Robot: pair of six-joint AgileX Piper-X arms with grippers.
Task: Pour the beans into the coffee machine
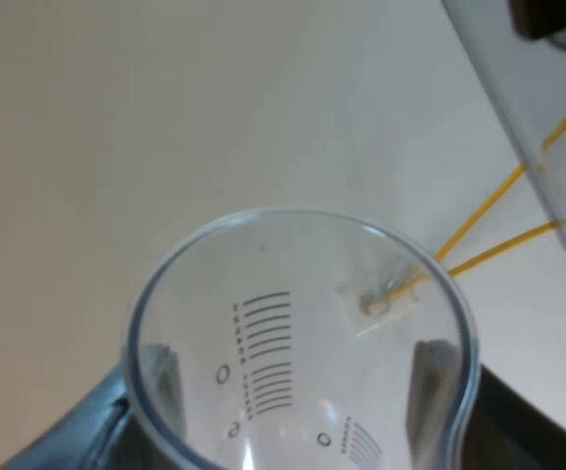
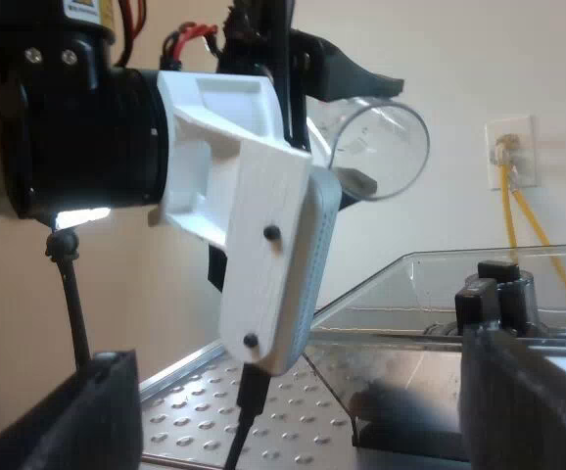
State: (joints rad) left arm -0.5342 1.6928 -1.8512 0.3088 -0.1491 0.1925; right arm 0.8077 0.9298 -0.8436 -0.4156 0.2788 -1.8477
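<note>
Left wrist view: your left fingers [image 1: 63, 436] pinch the measuring glass [image 1: 303, 333] | right fingers [image 2: 68, 416] spread | glass sideways by bean hopper [image 2: 440, 284]

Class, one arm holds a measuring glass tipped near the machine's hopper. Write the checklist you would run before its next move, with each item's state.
1. Left gripper clamped on the measuring glass: ok.
2. Glass emptied: ok, nothing visible inside.
3. Glass mouth over the bean hopper: cannot tell.
4. Hopper's top open: cannot tell.
5. Right gripper open and holding nothing: ok.
</note>
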